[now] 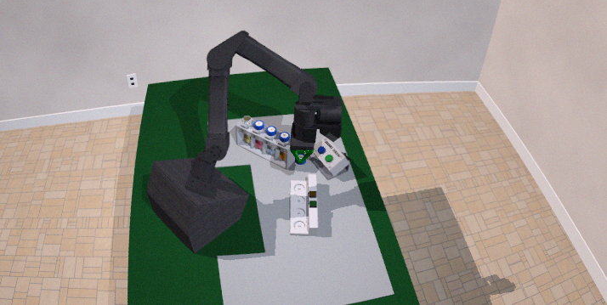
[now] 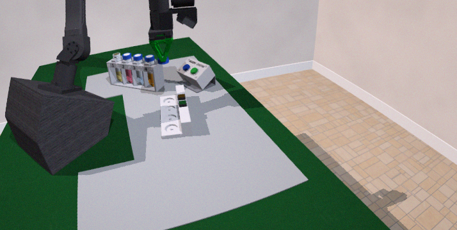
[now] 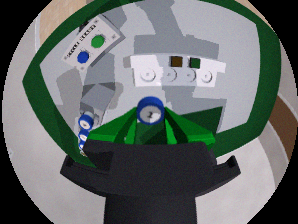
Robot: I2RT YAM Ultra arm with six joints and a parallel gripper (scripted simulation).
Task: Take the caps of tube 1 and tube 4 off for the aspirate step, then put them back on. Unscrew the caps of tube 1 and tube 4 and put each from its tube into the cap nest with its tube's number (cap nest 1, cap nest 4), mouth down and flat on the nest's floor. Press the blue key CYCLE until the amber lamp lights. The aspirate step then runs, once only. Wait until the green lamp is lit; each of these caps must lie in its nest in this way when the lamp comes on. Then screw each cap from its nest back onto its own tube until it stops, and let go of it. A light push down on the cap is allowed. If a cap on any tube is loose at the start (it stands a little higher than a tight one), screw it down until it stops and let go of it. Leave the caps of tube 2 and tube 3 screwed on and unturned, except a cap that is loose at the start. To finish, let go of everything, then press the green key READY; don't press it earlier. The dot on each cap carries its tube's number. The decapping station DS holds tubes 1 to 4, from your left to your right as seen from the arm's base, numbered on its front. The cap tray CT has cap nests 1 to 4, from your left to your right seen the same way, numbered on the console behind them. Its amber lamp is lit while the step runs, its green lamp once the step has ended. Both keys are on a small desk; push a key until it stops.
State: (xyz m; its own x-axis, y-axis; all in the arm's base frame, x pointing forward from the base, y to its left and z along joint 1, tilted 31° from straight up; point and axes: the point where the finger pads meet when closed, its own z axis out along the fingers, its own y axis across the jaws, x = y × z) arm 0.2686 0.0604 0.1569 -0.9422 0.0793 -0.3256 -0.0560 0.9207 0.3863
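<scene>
I am gripping a small round blue cap with a pale top point(image 3: 149, 111) between my green fingers; my jaws are partly closed, stopped by the cap's width and pinching it at its sides so its mouth faces down, the way it must land in a nest. The cap is hanging in the air directly under my gripper point(image 2: 163, 58), touching nothing else. Since the glass tube at the far left end, tube 1 point(image 2: 116, 56), is standing open while 3 blue caps remain on the others, I judge this to be cap 1.

Just beside me, to one side, is standing the grey decapping station with 4 tubes point(image 2: 157, 79); on the other side, near, is sitting the small sloped grey desk with the blue key point(image 2: 186, 66) and the green key point(image 2: 194, 70). Ahead and below is lying the white cap tray with its 4 round nests point(image 2: 162, 132), all 4 looking unfilled, the console's 2 lamps point(image 3: 185, 62) looking dark. I judge nest 1 to be my goal.
</scene>
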